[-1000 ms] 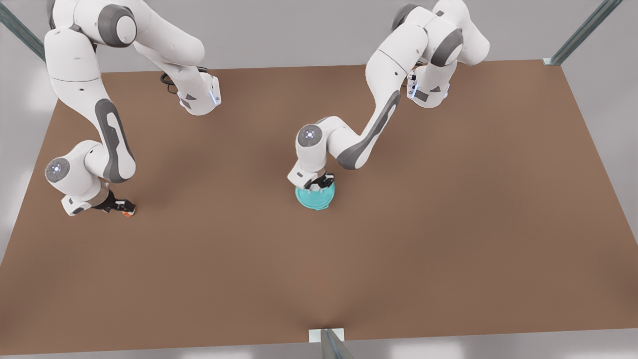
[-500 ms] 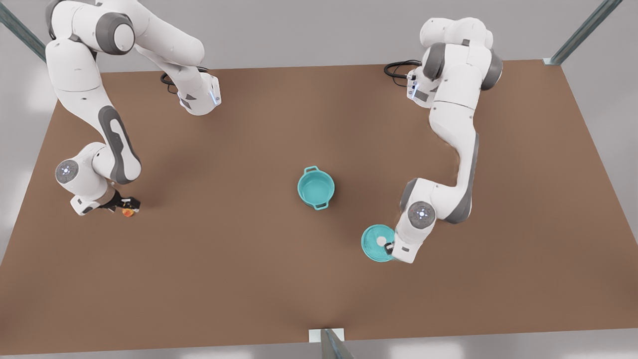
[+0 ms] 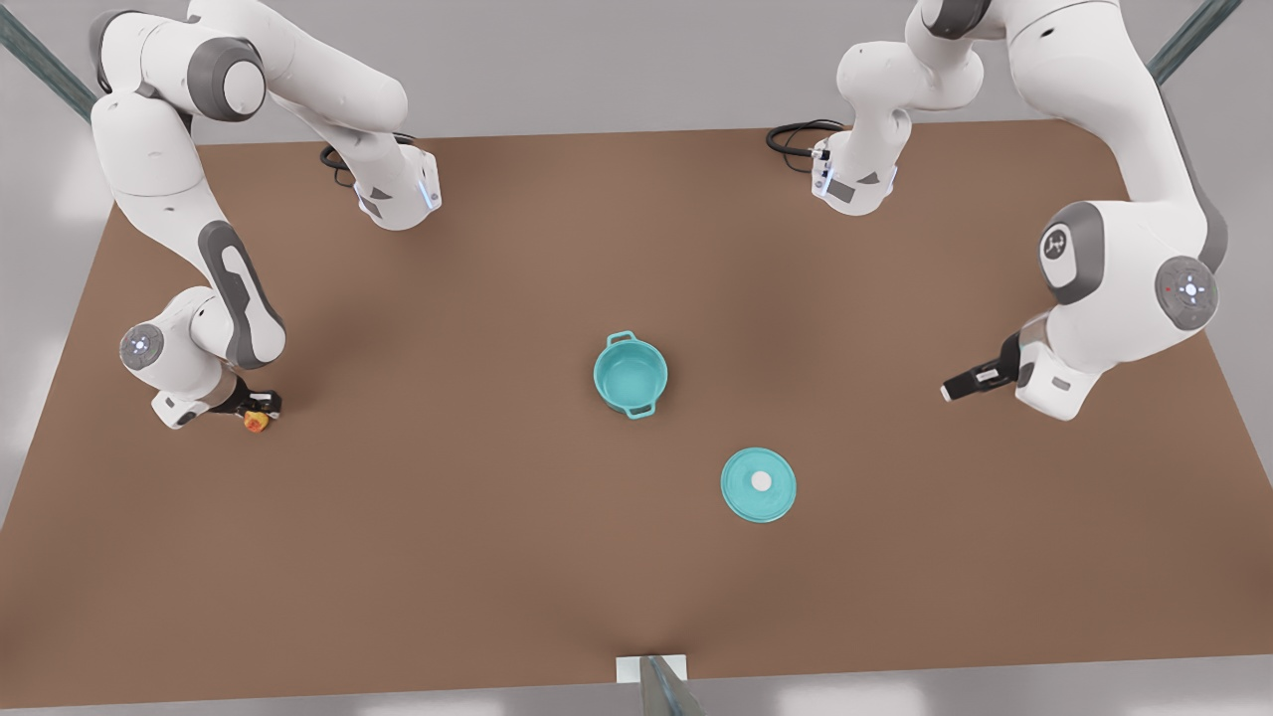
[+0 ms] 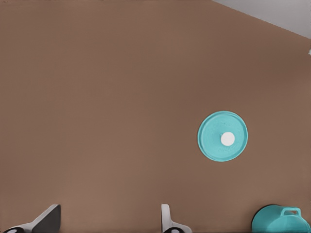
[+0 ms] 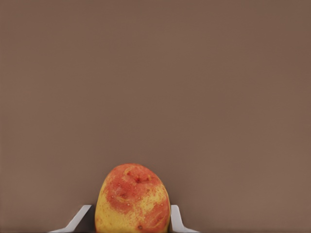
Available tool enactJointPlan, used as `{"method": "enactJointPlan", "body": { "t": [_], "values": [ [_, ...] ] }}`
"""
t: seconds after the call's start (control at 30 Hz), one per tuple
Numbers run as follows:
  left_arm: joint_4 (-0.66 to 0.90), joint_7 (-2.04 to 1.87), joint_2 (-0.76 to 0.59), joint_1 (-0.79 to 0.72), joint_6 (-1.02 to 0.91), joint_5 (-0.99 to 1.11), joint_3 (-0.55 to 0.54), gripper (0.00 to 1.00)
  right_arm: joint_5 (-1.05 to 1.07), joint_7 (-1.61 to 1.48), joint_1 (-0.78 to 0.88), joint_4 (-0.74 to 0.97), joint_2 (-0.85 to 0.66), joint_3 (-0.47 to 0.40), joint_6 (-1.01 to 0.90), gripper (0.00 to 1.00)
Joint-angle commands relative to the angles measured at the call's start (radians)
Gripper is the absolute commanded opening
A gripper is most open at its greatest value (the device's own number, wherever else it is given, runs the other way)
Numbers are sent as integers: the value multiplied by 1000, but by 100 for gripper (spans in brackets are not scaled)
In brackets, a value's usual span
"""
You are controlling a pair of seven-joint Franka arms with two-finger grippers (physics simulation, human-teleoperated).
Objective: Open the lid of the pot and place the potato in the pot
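Teal pot [image 3: 631, 374] stood uncovered mid-table; pot lid [image 3: 758, 484] lay flat nearby; potato [image 3: 256, 423] nr table's edge.

Even, soft light — faint blurred shadows

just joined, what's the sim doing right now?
Mid pot-and-potato task. The pot lid is off and lies flat on the table, apart from the open pot. The left gripper, jaws open and empty, hangs off toward the front view's right. The right gripper, at the front view's left, has its jaws around the potato, which isn't in the pot yet.
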Motion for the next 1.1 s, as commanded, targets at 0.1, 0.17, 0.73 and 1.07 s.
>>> {"method": "enactJointPlan", "body": {
  "t": [0.1,0.17,0.73,1.07],
  "values": [
    [-1,342,-8,0,-12,-7,1,100,1,-48,0,0,-4,0,-12,56],
    [3,339,-11,-3,-6,-6,-2,100,3,-46,0,0,-19,2,-37,56],
    [11,339,-10,-3,31,24,0,100,6,-32,14,6,-261,230,-254,50],
    [8,336,-5,-3,49,22,-2,100,32,-42,15,28,-280,537,-254,50]
  ]
}}
